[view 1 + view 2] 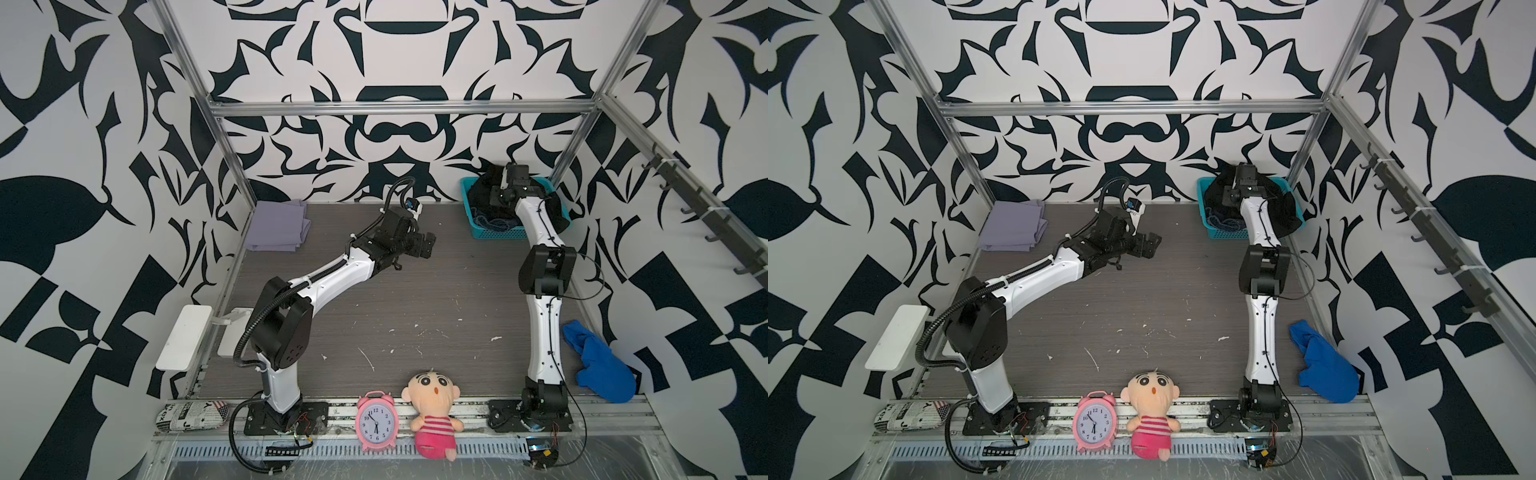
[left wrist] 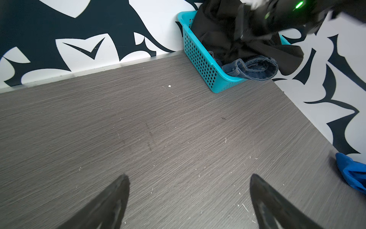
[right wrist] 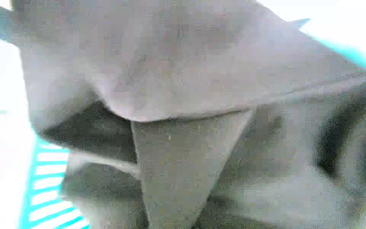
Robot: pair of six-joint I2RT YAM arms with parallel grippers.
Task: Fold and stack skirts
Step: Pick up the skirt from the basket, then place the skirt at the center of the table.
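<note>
A folded lavender skirt (image 1: 280,224) lies at the table's back left corner, seen in both top views (image 1: 1013,226). The black skirt (image 2: 221,29) is heaped in the teal basket (image 2: 200,57) at the back right, spilling over its far rim (image 1: 557,212). The denim skirt (image 2: 255,68) lies rolled under it at the basket's near end. My right gripper (image 3: 178,178) is down in the basket, shut on the black skirt (image 3: 158,59); this view is blurred. My left gripper (image 2: 189,178) hangs open over the bare table, mid-back (image 1: 428,245), holding nothing.
A royal-blue cloth (image 1: 598,365) lies by the right wall near the right arm's base. A pink alarm clock (image 1: 376,422), a plush doll (image 1: 434,411) and a newsprint pouch (image 1: 193,415) sit along the front rail. White plates (image 1: 185,343) stick out at the left edge.
</note>
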